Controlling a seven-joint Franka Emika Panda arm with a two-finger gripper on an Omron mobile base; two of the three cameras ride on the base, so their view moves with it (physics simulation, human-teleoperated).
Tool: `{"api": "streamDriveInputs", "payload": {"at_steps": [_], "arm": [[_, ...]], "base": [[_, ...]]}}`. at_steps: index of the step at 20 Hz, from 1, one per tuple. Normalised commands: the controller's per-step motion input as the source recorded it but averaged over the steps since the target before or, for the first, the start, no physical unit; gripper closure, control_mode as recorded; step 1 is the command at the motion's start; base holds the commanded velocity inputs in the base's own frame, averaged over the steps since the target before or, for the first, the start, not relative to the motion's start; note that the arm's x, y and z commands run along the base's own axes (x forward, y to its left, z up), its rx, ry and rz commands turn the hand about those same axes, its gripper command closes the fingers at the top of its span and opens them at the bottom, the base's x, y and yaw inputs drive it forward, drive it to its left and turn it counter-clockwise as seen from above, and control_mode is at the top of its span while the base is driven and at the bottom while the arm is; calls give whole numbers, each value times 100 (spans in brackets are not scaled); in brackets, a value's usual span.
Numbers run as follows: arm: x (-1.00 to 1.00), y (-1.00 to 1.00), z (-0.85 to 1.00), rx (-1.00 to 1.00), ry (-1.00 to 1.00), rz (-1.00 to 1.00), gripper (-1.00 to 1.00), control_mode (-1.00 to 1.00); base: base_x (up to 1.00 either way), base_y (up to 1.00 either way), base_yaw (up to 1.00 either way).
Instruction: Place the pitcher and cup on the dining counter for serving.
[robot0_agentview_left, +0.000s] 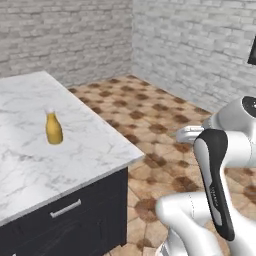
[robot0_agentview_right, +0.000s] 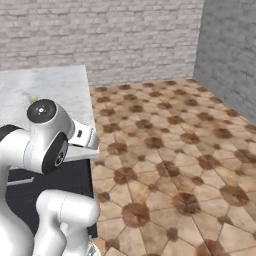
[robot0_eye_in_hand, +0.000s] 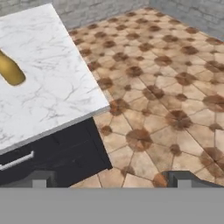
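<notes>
The pitcher (robot0_agentview_left: 54, 129) stands upright on the white marble desk (robot0_agentview_left: 30, 170), well in from its edges, at about nine o'clock in the left base view and at ten o'clock in the hand view. The jaws are released and spread wide, grasping nothing, with the gripper (robot0_eye_in_hand: 109, 180) over the brown tiled floor (robot0_eye_in_hand: 166, 87) just off the desk's corner, well apart from the pitcher. Black drawers (robot0_agentview_left: 75, 215) sit under the marble top.
</notes>
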Motion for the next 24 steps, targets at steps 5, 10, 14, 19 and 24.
{"api": "streamDriveInputs", "payload": {"at_steps": [5,10,14,19,24], "arm": [[0,0,0,0,0,0,-100,100],[0,0,0,0,0,0,-100,100],[0,0,0,0,0,0,-100,100],[0,0,0,0,0,0,-100,100],[0,0,0,0,0,0,-100,100]], "base": [[-18,0,-83],[-6,-4,-85],[0,-12,-88],[0,-27,-85],[29,-20,-75]]}}
